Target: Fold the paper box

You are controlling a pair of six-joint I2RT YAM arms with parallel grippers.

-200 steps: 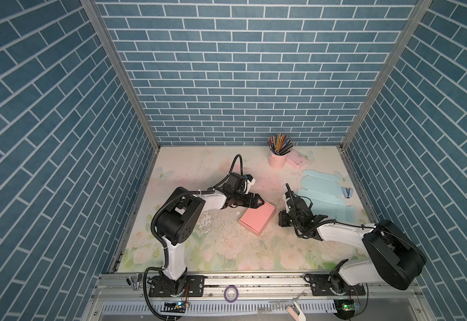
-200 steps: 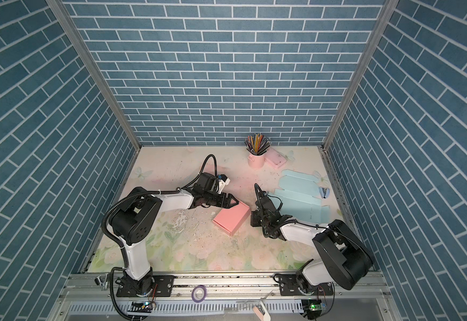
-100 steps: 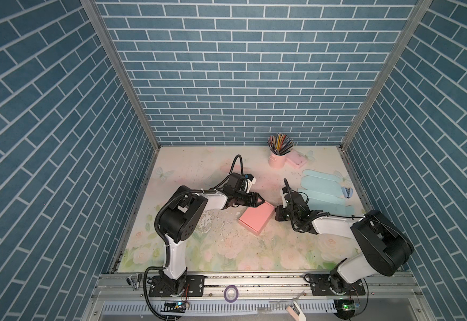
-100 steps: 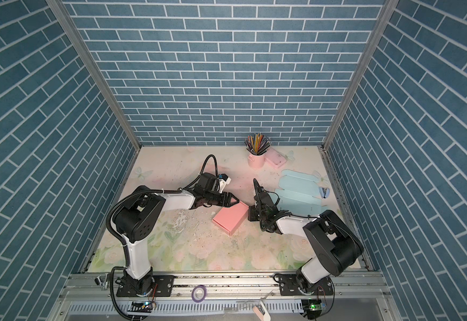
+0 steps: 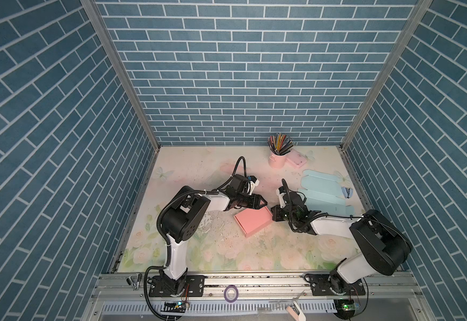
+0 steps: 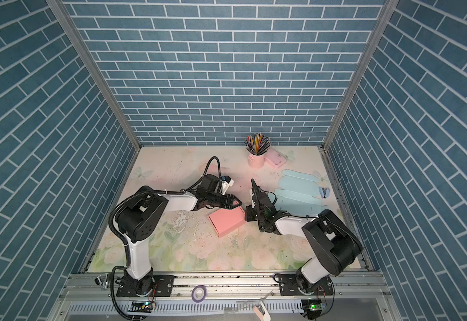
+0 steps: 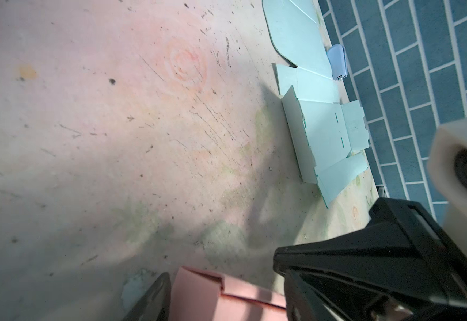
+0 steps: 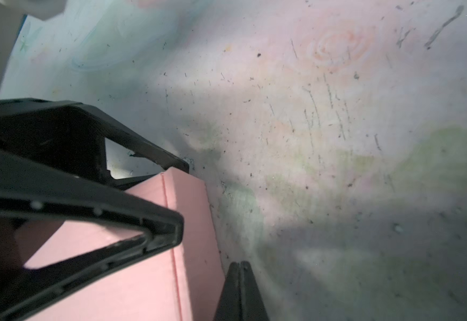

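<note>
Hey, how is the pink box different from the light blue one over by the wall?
The pink box is folded up into a box shape, while the light blue box lies mostly flat and unfolded, with its flaps spread out. The pink box sits in the middle of the table, and the light blue box is near its right edge. Both are paper boxes resting on the table.

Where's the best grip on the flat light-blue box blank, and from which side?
Probably the raised side flap, pinched across its free edge, coming from the pink box side. The rest of the light-blue box blank lies flat, offering no edge to pinch. That flap clearly stands up in the left wrist view.
</note>
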